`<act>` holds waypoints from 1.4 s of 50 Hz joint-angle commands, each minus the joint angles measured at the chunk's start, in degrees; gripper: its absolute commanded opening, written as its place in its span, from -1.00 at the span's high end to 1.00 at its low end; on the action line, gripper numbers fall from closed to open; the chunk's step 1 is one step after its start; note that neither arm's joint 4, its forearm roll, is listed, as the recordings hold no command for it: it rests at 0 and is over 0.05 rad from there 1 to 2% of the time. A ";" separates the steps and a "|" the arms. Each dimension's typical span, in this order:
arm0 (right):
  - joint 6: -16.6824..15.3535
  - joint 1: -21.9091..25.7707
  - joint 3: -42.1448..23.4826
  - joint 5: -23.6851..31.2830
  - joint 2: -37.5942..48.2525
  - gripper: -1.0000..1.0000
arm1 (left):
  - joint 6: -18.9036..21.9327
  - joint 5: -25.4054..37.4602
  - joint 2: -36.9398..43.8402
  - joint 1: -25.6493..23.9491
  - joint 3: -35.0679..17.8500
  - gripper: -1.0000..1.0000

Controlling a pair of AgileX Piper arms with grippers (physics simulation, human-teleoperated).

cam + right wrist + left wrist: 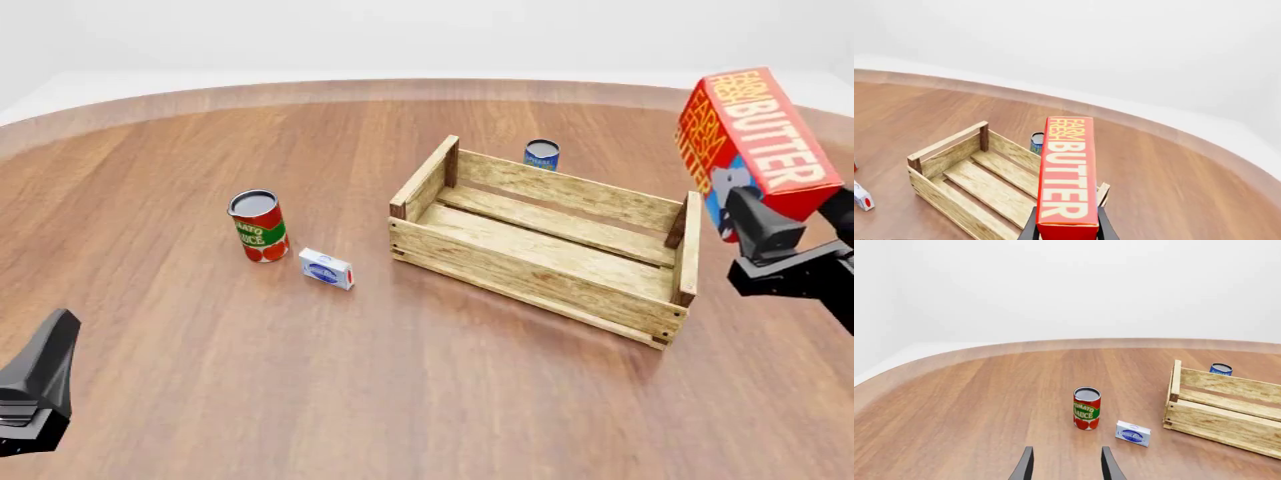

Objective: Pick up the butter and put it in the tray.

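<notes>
**Butter aloft, short of the tray**

Left end effector (1066, 467) idle, fingers spread, well away from the can (258, 226). Tray (534, 283) mid-bench. Far right, butter (747, 140) clamped low in the right end effector (1066, 231), raised beside the tray. Risks: tall carton tipping from its low pinch, clipping the right wall, or landing outside.

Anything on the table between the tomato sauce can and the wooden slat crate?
Yes: front view shows a small white-and-blue box lying between the red-green tomato sauce can and the pale wooden slat crate, nearer the can.
</notes>
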 commanded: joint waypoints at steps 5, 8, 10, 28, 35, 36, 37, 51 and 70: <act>1.31 2.61 -2.09 -2.49 3.84 1.00 | 0.00 0.00 0.00 0.00 0.00 -1.00; 1.77 2.92 -2.21 -4.38 5.96 1.00 | 0.00 0.00 0.00 0.00 0.00 -1.00; 1.77 2.92 -2.21 -4.38 5.96 1.00 | 0.00 0.00 0.00 0.00 0.00 -1.00; 2.24 4.77 -4.06 -7.74 11.65 1.00 | 0.00 0.00 0.00 0.00 0.00 -1.00; 2.51 5.23 -4.35 -8.98 13.57 1.00 | 0.00 0.00 0.00 0.00 0.00 -1.00; 2.61 5.39 -4.28 -9.58 14.41 1.00 | 0.00 0.00 0.00 0.00 0.00 -1.00; 2.64 5.41 -4.28 -9.84 14.80 1.00 | 0.00 0.00 0.00 0.00 0.00 -1.00; 3.11 6.15 -6.42 -11.70 19.38 1.00 | 0.00 0.00 0.00 0.00 0.00 -1.00; 3.09 6.53 -8.85 -14.90 26.60 1.00 | 0.00 0.00 0.00 0.00 0.00 -1.00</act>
